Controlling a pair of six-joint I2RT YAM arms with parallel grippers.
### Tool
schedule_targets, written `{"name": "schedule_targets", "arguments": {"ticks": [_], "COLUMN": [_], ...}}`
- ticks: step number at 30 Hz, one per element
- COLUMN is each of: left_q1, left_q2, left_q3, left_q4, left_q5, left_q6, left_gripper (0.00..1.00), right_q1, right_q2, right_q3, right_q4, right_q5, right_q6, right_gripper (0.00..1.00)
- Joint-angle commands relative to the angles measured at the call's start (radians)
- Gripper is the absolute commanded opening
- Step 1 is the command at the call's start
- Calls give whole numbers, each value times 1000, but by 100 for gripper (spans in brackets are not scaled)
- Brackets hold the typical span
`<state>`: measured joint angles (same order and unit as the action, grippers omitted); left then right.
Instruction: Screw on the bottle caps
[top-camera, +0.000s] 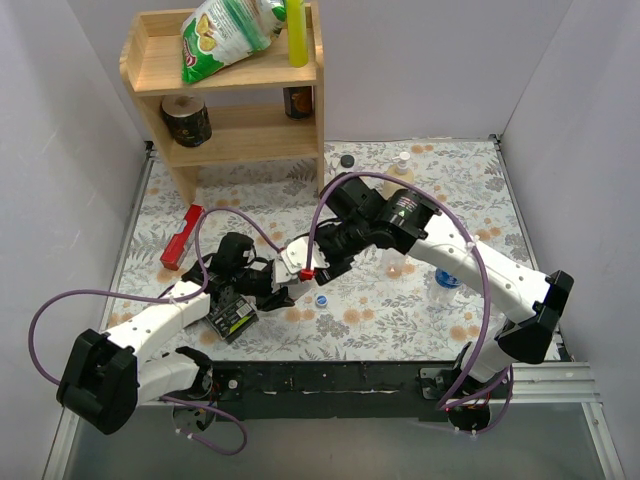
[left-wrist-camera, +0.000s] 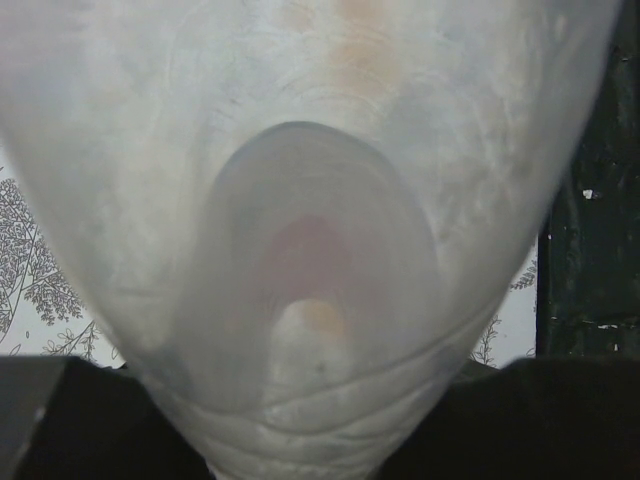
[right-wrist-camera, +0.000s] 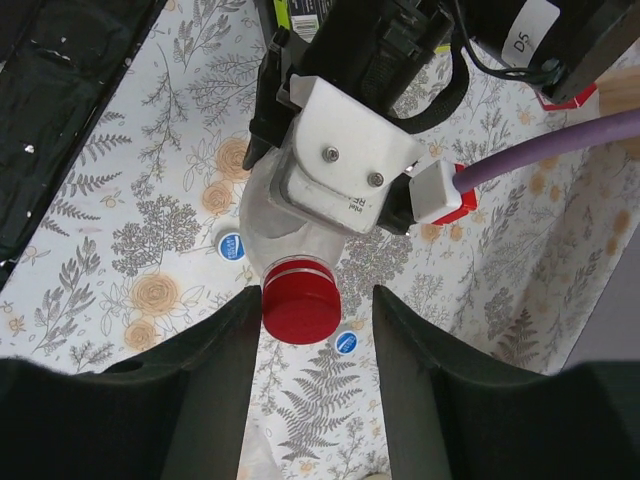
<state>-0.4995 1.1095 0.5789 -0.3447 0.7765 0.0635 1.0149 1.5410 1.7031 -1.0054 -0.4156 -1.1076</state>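
My left gripper (top-camera: 280, 283) is shut on a clear plastic bottle (left-wrist-camera: 320, 250), which lies tilted and fills the left wrist view. A red cap (right-wrist-camera: 299, 300) sits on the bottle's neck, but it is hidden in the top view (top-camera: 306, 273). My right gripper (right-wrist-camera: 318, 302) is open, its two fingers on either side of the red cap; the left finger is close against it and the right one stands apart. Two blue caps (right-wrist-camera: 231, 245) (right-wrist-camera: 346, 343) lie flat on the floral cloth below. One blue cap (top-camera: 322, 298) shows in the top view.
A wooden shelf (top-camera: 235, 140) with a snack bag and jars stands at the back left. A red block (top-camera: 182, 237) and a black packet (top-camera: 230, 318) lie at the left. Clear bottles (top-camera: 392, 262) (top-camera: 447, 285) (top-camera: 400, 172) stand at the right. A bottle with a black cap (top-camera: 347, 160) stands at the back.
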Motion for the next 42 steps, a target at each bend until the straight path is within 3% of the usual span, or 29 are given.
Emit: {"name": "schedule_targets", "arguments": {"ticks": [1, 7, 13, 16, 18, 23, 27, 31, 32, 35, 38, 40, 42], "left_q1": [-4, -4, -4, -4, -4, -5, -5, -5, -5, -4, 3, 4, 7], "left_q2": [-28, -31, -30, -37, -43, -51, -43, -36, -37, -60, -106, -137, -143], "left_q3": [35, 36, 36, 22, 7, -8, -20, -57, -65, -100, -125, -128, -113], "left_q4": [-14, 3, 18, 65, 145, 314, 339, 328, 320, 303, 312, 340, 377], "left_q5": [46, 44, 44, 26, 4, -98, -151, -186, -184, -134, -47, -8, 12], "left_q6": [22, 16, 9, -30, -57, -226, -270, -297, -301, -303, -332, -396, -441], "left_gripper": [0, 0, 0, 0, 0, 0, 0, 0, 0, 0, 0, 0, 0], "right_q1": [11, 19, 19, 11, 2, -51, -68, -87, -101, -202, -301, -331, -334], "right_q2": [-5, -4, 10, 53, 96, 333, 383, 409, 407, 361, 233, 107, 44], "right_q3": [-17, -28, -28, -2, 42, 297, 334, 443, 469, 507, 339, 138, 40], "right_q4": [10, -18, -18, -51, -99, -208, -139, -128, -116, -61, 65, 259, 402], "right_q5": [11, 14, 26, 20, -11, -74, -29, -57, -102, -292, -464, -477, -497], "right_q6": [-50, -80, -46, 0, 101, 443, 815, 832, 825, 795, 779, 799, 824], "right_gripper": [53, 47, 27, 11, 1, 1, 1, 1, 17, 40, 50, 55, 61]}}
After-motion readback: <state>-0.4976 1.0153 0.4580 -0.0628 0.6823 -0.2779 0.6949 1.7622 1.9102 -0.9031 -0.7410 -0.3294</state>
